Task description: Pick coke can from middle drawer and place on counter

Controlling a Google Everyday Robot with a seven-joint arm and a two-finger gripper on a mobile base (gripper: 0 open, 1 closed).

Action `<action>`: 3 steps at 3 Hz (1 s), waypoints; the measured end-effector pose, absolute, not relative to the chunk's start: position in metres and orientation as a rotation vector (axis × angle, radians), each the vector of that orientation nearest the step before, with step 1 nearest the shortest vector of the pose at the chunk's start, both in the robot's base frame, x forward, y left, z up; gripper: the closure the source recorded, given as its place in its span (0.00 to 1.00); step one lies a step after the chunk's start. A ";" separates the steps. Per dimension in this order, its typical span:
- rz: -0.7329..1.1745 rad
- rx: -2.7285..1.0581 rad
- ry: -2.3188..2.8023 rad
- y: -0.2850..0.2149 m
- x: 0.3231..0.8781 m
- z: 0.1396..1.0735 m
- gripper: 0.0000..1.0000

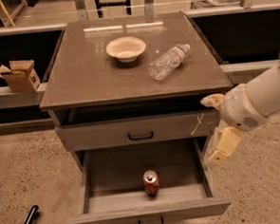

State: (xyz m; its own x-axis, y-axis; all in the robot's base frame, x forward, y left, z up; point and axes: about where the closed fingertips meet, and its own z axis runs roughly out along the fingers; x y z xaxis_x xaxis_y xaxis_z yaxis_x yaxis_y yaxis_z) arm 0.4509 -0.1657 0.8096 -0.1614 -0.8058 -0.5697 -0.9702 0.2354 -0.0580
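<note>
The coke can (151,182) stands upright near the front of the open middle drawer (118,219), which is pulled out at the bottom of the cabinet. The grey-brown counter (85,77) tops the cabinet. My gripper (217,124) hangs at the cabinet's right side, level with the upper drawer front, above and to the right of the can. Its two tan fingers (223,146) are spread apart and hold nothing.
A cream bowl (125,48) and a clear water bottle (169,61) lying on its side are on the counter. The closed drawer front above has a white scratch (197,123). A cardboard box (18,76) sits on a ledge to the left. A black rod (27,222) lies on the floor.
</note>
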 end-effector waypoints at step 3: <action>0.621 -1.630 1.859 -0.106 0.457 0.630 0.00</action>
State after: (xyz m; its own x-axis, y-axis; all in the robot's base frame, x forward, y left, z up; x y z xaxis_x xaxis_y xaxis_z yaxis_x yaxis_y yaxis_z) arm 0.4573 -0.1055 0.6297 -0.0815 -0.7170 -0.6923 -0.9891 0.1437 -0.0324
